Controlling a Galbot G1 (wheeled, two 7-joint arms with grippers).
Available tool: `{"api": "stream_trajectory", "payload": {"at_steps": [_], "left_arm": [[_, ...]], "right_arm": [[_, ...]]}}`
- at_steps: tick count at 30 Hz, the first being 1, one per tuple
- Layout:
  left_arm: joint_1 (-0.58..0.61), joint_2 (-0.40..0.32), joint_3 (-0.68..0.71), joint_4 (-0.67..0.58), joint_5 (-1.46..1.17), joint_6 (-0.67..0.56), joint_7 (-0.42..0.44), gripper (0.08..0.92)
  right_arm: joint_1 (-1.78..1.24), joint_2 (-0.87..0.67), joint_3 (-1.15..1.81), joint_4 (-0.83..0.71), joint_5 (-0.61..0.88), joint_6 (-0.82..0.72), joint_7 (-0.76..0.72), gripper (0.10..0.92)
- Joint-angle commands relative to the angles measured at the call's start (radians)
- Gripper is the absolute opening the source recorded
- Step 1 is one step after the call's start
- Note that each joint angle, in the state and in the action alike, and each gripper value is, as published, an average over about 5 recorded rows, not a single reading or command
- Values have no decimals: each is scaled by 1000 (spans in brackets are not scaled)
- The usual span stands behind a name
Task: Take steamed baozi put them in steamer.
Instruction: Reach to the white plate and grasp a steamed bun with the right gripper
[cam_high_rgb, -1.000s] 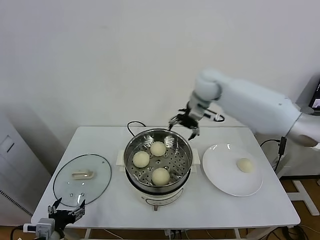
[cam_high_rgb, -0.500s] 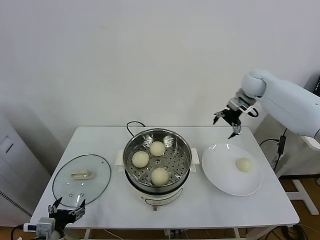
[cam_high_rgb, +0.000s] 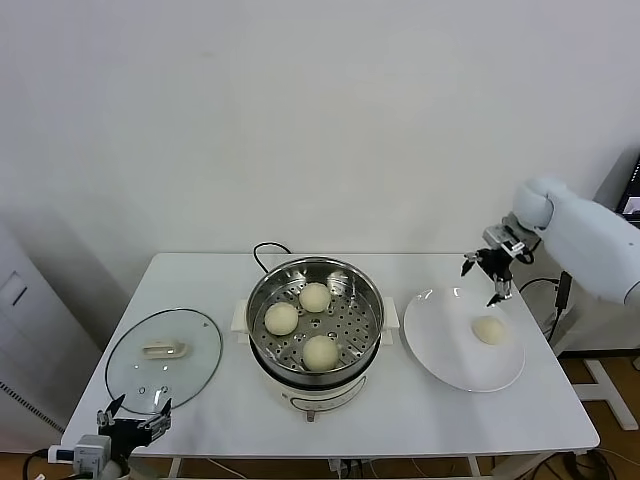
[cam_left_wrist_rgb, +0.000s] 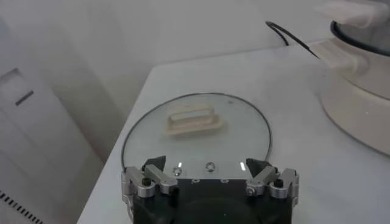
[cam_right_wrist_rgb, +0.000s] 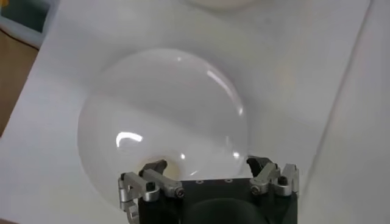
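Three steamed baozi (cam_high_rgb: 318, 352) already sit on the perforated tray inside the steamer (cam_high_rgb: 316, 325) at the middle of the table (cam_high_rgb: 400, 420), and the last baozi (cam_high_rgb: 488, 329) lies alone on the white plate (cam_high_rgb: 440, 350) to its right. The right gripper (cam_high_rgb: 490, 270) hangs above the plate's far edge with its fingers spread wide and nothing between them. The main risk, as I judge it, is the pinch itself: the bun is a smooth, rounded, soft-looking dome of cream dough resting on a glossy, shallow plate, so fingers coming down off-centre could nudge it sliding across the glaze or out from between the pads, while too hard a squeeze could dent it. Carrying it over, a low path could clip the polished steel rim or a white side handle. The left gripper (cam_left_wrist_rgb: 210, 182) waits at the near left corner, spread and empty, just short of the glass lid (cam_high_rgb: 164, 358).
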Motion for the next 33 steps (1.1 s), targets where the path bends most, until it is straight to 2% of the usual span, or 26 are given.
{"api": "stream_trajectory", "payload": {"at_steps": [1,25,29,33], "left_arm": [[2,1,-2,0,0,0,0,823],[4,1,-1,8,2,-4,0,823],[5,1,0,11,2,-5,0,823],[6,1,0,12,2,-6,0,823]], "right_arm": [[-141,3,128,-114,-129,3,28,823],[-244,73,341,-255,-299,67,99,820],[-250,80,351,-259,-302,66,103,787],[-257,87,366,-264,-309,67,112,711]]}}
